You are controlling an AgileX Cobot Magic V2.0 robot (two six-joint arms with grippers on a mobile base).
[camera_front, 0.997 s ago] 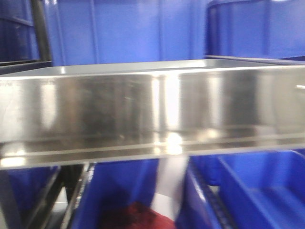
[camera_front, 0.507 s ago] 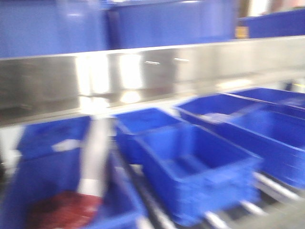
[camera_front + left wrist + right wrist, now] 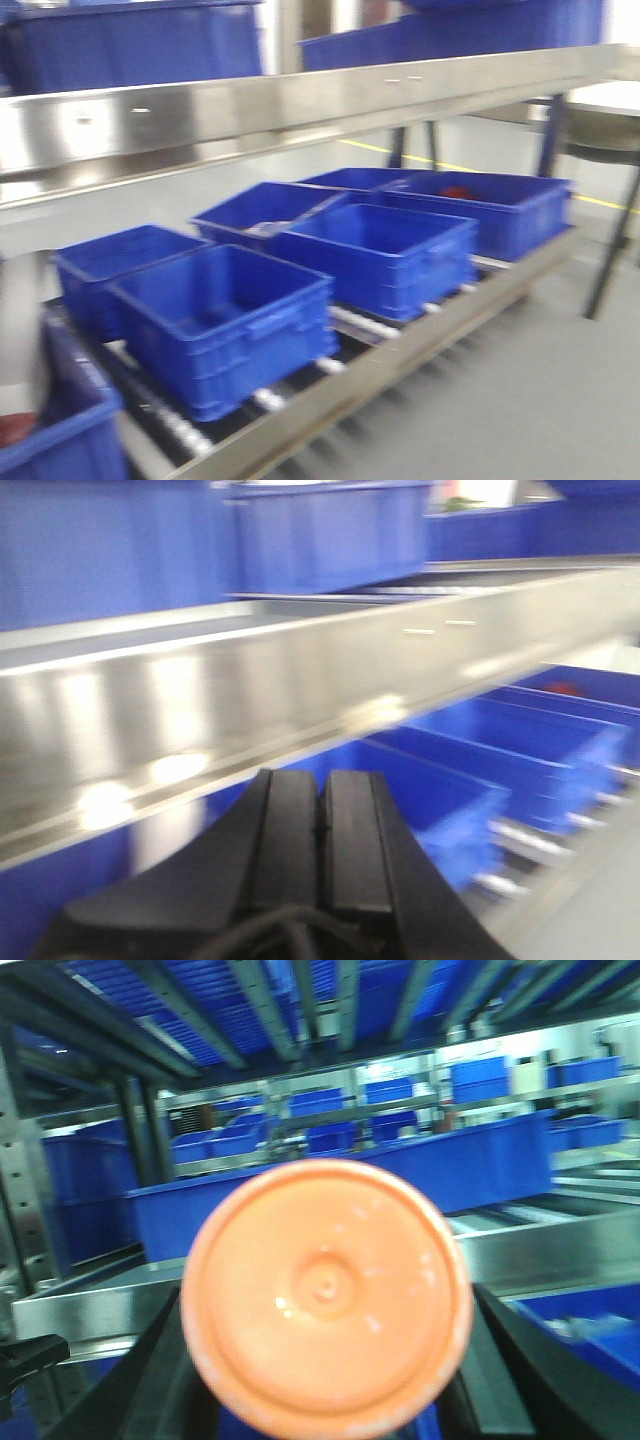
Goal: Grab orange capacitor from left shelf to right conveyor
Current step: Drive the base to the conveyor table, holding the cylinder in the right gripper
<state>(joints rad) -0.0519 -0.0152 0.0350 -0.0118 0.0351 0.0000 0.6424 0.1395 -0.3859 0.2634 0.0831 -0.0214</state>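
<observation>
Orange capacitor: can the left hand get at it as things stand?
Probably not. The right hand holds the orange capacitor between its fingers. The left hand is shut, facing the left shelf lip, and its wrist view shows no capacitor.

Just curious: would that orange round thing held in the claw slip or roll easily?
Probably stiff: the orange capacitor shows a clean round rim in the right gripper. Its smooth, shiny face suggests slippery; laid sideways, it would likely roll.
</observation>
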